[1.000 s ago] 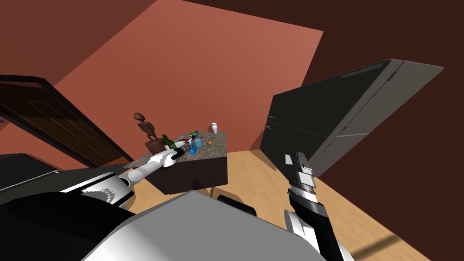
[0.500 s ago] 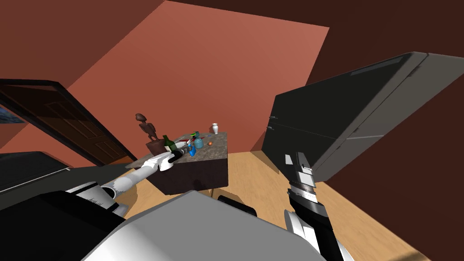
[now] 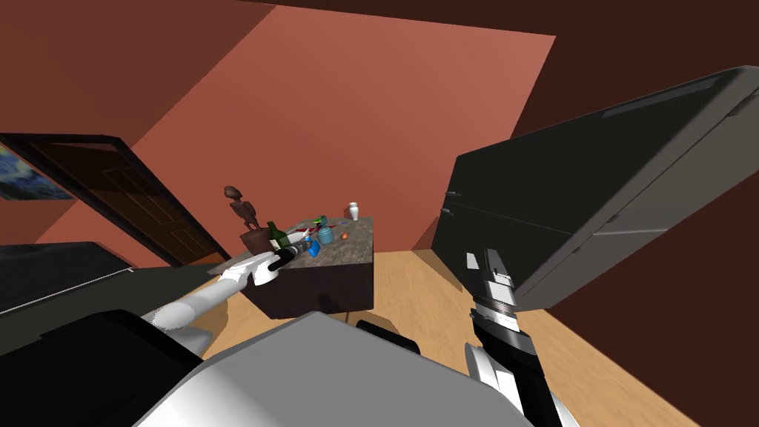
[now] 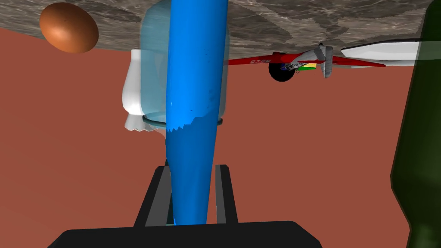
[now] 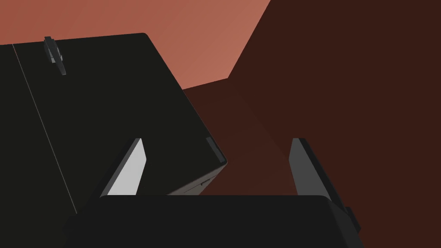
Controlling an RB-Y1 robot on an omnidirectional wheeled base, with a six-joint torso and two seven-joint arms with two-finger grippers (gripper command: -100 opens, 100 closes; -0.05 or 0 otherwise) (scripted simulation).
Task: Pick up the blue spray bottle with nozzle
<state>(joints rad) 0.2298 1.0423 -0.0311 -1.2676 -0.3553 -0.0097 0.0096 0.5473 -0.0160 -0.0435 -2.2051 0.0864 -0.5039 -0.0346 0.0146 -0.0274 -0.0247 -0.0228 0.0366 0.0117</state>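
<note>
The blue spray bottle (image 4: 194, 86) is a slim, bright blue body clamped between the fingers of my left gripper (image 4: 191, 189), which is shut on its narrow part. In the head view the bottle (image 3: 314, 249) sits at the tip of my outstretched left gripper (image 3: 304, 245), over the near part of the dark stone-topped table (image 3: 352, 252). Whether it touches the tabletop I cannot tell. My right gripper (image 3: 482, 261) is held up on the right, away from the table, and its fingers stand open (image 5: 215, 159) with nothing between them.
A dark green bottle (image 3: 276, 236) stands close beside my left hand. Behind the blue bottle are a teal jar (image 3: 325, 236), an orange ball (image 3: 344, 236), a white vase (image 3: 353, 211), a red toy plane (image 4: 301, 60) and a brown figurine (image 3: 241, 211). A dark fridge (image 3: 578, 200) stands right.
The head camera has shifted, showing more of the left wall. My left elbow has dropped and the arm is stretched further; the gripper and blue bottle stay at about the same spot.
</note>
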